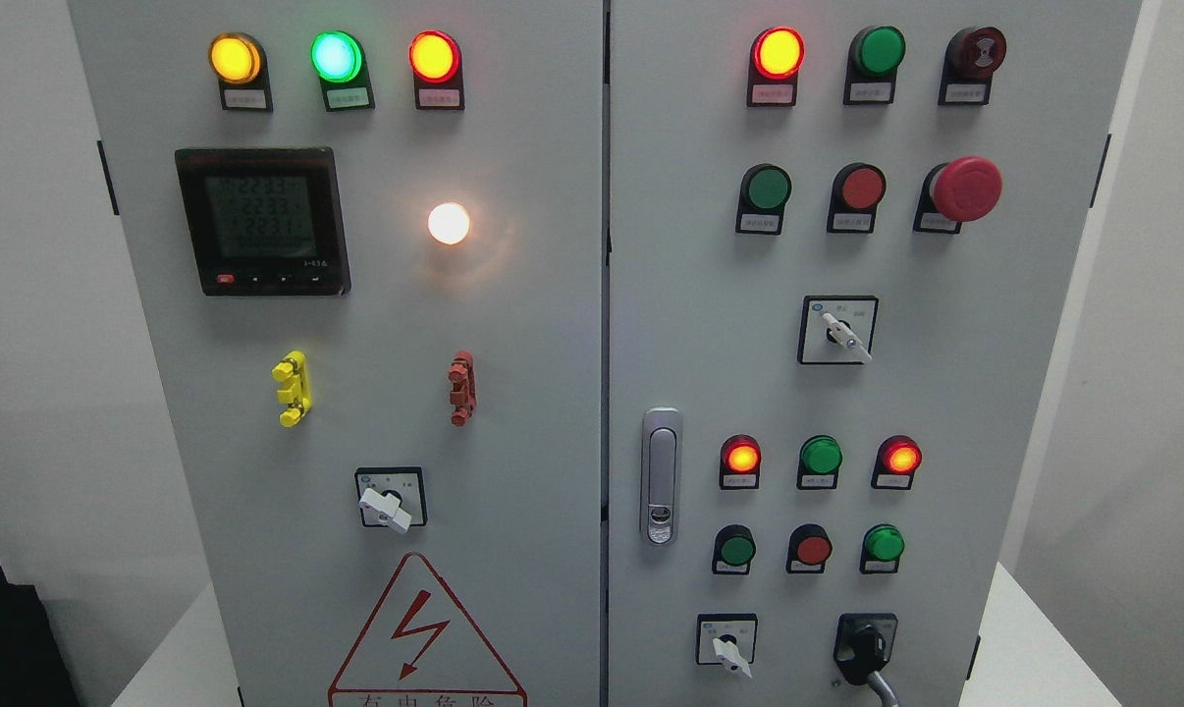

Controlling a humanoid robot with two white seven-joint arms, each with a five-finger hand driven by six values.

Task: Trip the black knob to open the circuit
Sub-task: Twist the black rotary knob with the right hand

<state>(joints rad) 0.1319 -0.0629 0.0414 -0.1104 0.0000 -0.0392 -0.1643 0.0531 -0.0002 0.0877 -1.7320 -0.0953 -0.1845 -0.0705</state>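
The black knob (864,646) sits at the bottom right of the cabinet's right door (945,393), on a dark square plate, with its handle pointing down and slightly left. A thin grey finger-like piece (883,689) rises from the bottom edge right of the middle and ends just under the knob; it looks like a cable. The rest of that cable is below the picture. My left arm does not show.
A white selector switch (730,650) stands left of the knob, with rows of red and green lamps above. A red mushroom button (965,188) juts out at the upper right. The door latch (661,476) is near the centre seam.
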